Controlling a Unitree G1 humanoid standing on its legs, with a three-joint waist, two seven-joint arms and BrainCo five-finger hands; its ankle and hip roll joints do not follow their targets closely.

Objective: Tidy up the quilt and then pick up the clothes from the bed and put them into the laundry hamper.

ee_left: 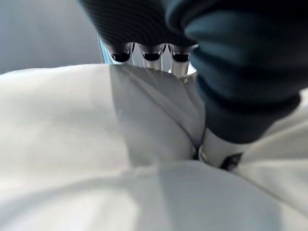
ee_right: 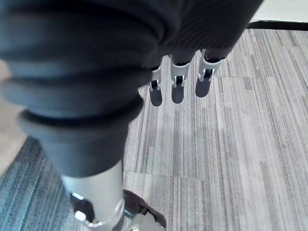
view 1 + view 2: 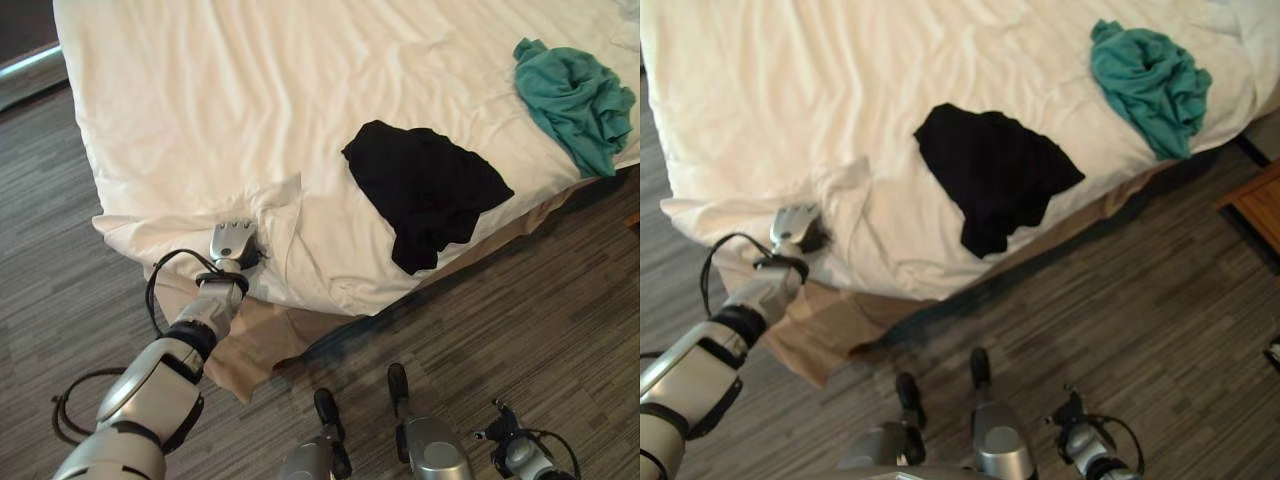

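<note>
where quilt [image 3: 200, 110] corner folds | left robot hand [image 3: 232, 241] pinches it | black garment [image 3: 425, 190] well apart

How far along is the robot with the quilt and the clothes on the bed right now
Early stage. The left hand is pinching a fold of the white quilt at the bed's near corner, so tidying is under way. The black garment and the teal garment lie on the bed, not yet picked up. The right hand hangs open over the floor.
</note>
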